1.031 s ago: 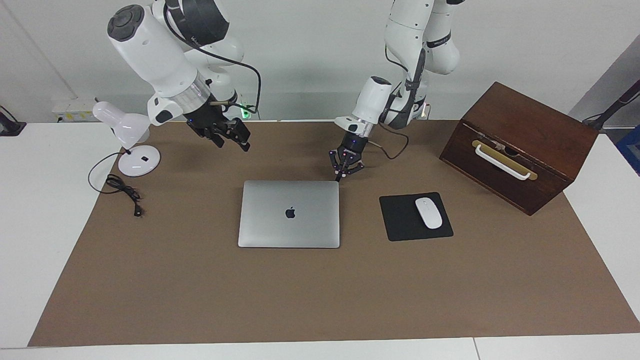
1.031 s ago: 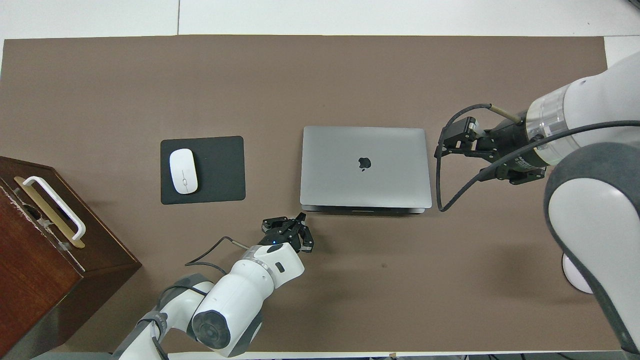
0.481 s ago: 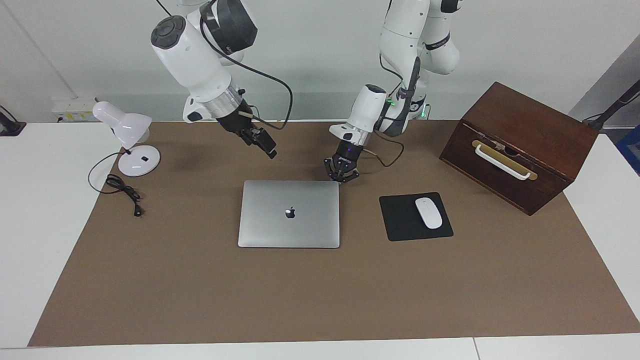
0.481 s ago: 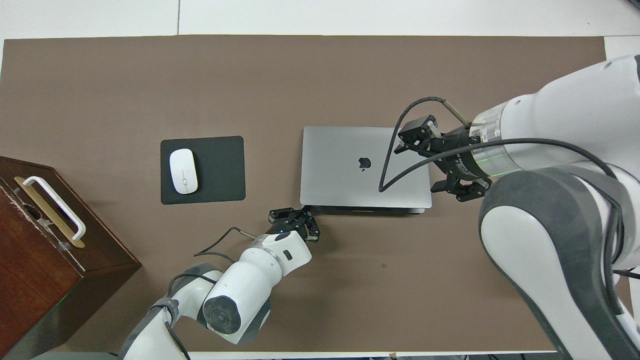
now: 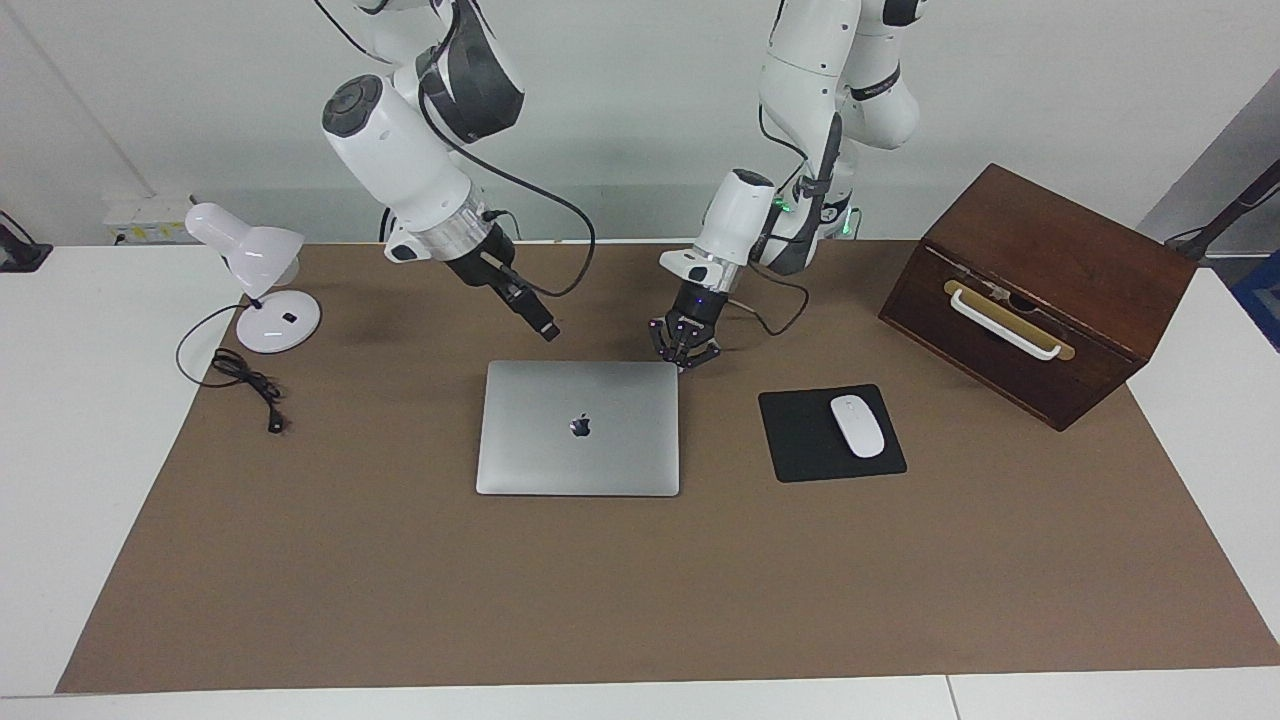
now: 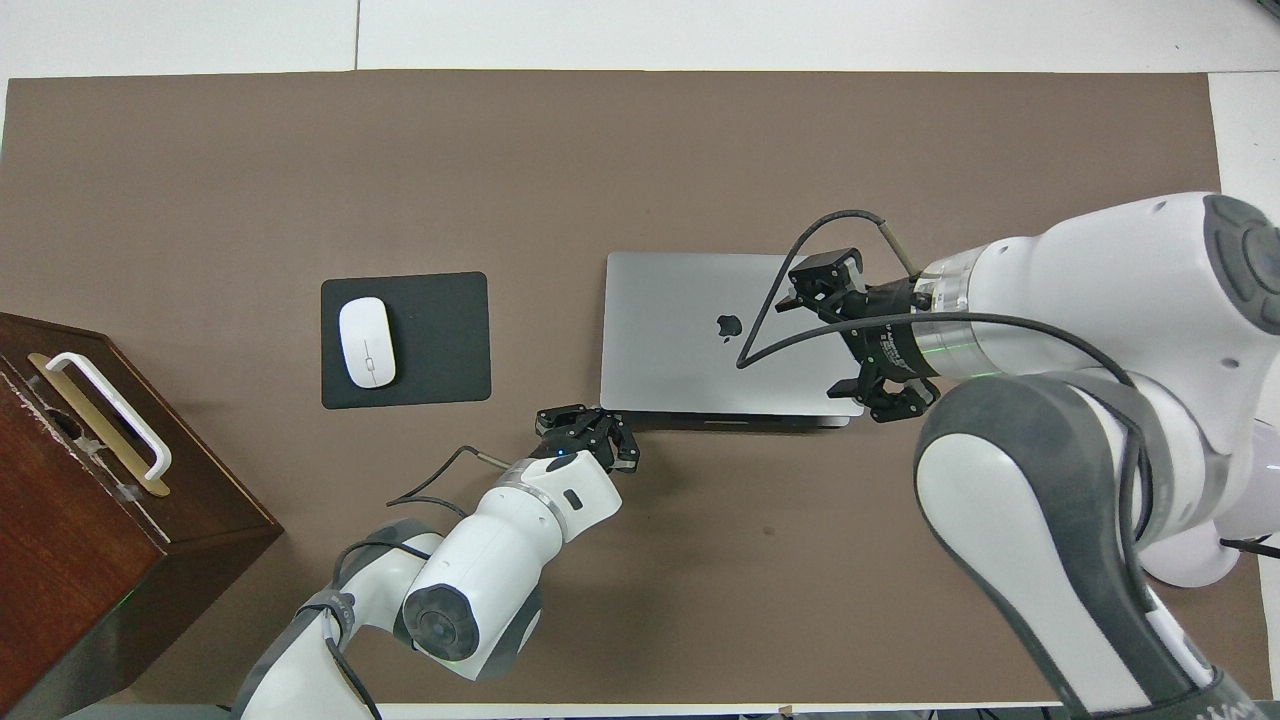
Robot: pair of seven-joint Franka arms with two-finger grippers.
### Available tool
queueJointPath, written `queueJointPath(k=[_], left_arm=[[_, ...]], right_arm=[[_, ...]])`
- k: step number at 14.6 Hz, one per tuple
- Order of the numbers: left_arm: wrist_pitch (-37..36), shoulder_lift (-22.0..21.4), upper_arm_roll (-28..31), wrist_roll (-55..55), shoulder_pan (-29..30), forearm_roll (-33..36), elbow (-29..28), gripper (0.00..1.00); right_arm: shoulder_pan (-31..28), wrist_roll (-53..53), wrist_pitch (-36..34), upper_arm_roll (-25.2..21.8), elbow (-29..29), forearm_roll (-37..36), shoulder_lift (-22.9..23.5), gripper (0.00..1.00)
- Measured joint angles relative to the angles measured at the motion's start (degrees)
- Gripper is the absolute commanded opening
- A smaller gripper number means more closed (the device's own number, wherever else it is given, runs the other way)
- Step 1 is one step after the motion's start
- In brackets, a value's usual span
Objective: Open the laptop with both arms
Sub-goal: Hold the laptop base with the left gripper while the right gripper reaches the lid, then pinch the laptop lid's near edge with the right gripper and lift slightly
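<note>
The silver-grey laptop (image 5: 578, 428) (image 6: 700, 335) lies closed and flat on the brown mat, apple logo up. My left gripper (image 5: 684, 360) (image 6: 592, 428) is shut and low, its tips at the laptop's corner that is nearest the robots on the left arm's side. My right gripper (image 5: 541, 323) (image 6: 850, 338) hangs open and empty in the air, jaws spread wide. In the overhead view it is over the laptop's end toward the right arm. The facing view shows it still above the lid's edge, not touching.
A black mouse pad (image 5: 800, 440) with a white mouse (image 5: 857, 426) lies beside the laptop toward the left arm's end. A wooden box (image 5: 1040, 290) with a white handle stands past it. A white desk lamp (image 5: 255, 270) and its cord (image 5: 245, 380) are at the right arm's end.
My right arm swung in from near the lamp and lowered toward the laptop's edge. My left gripper shifted slightly over to the laptop's corner. The laptop has not moved.
</note>
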Motion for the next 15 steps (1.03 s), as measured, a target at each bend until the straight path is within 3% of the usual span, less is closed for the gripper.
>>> queueJointPath(k=[4, 12, 15], left_arm=[[0.0, 0.84, 0.19, -0.02, 0.23, -0.02, 0.59, 0.0], [0.02, 2.61, 0.39, -0.01, 0.8, -0.02, 1.86, 0.0], [0.03, 2.64, 0.38, 0.07, 0.8, -0.02, 1.89, 0.0]], right_arm=[[0.26, 0.0, 9.86, 1.04, -7.37, 3.16, -1.64, 1.0], [1.07, 0.0, 25.34, 3.81, -13.9, 10.21, -1.4, 1.0], [1.72, 0.03, 28.06, 4.28, -15.5, 10.89, -0.41, 1.0]])
